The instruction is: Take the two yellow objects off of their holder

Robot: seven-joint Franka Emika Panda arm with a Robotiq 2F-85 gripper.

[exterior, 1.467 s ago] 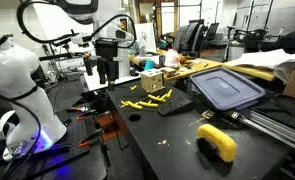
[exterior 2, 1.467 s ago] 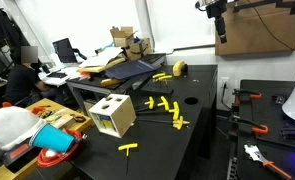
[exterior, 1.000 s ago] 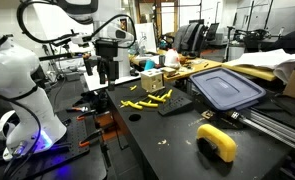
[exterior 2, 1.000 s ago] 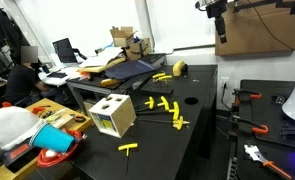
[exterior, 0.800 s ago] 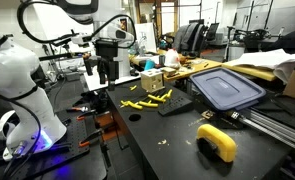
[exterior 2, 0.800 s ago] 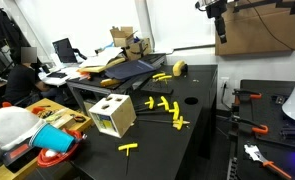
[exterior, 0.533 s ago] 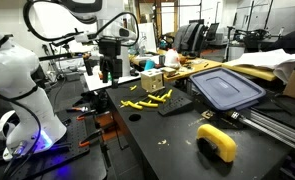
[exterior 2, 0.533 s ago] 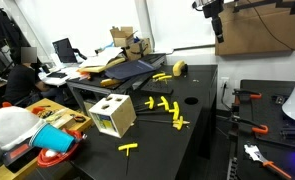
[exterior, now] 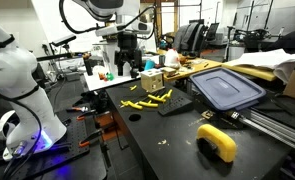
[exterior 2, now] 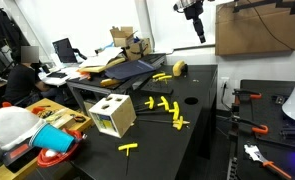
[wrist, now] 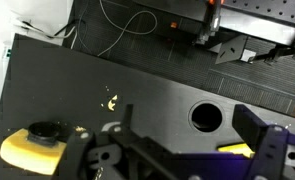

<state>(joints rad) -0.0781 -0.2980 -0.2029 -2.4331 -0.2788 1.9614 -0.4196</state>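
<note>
The holder [exterior: 174, 104] is a small flat dark tray on the black table, left of the bin lid. Several yellow objects [exterior: 163, 97] lie by its left side as slim bright bars. My gripper [exterior: 127, 69] hangs well above the table, behind and left of the holder, and touches nothing. It also shows high up in an exterior view [exterior 2: 198, 32]. In the wrist view its fingers [wrist: 192, 150] stand wide apart and empty. A yellow sliver [wrist: 237, 148] shows low between them; I cannot tell what it is. Yellow pieces [exterior 2: 167, 104] show mid-table; the holder is hard to make out there.
A blue-grey bin lid [exterior: 227, 88] lies right of the holder. A big curved yellow-and-black object [exterior: 217, 142] sits at the table's front and shows in the wrist view [wrist: 35, 146]. Scattered yellow bits [exterior: 137, 103] and a wooden box [exterior 2: 112, 116] lie nearby. The table has a round hole [wrist: 206, 117].
The arm has swung from beyond the table's edge toward the table and a little higher. The gripper stays open. Nothing on the table has moved.
</note>
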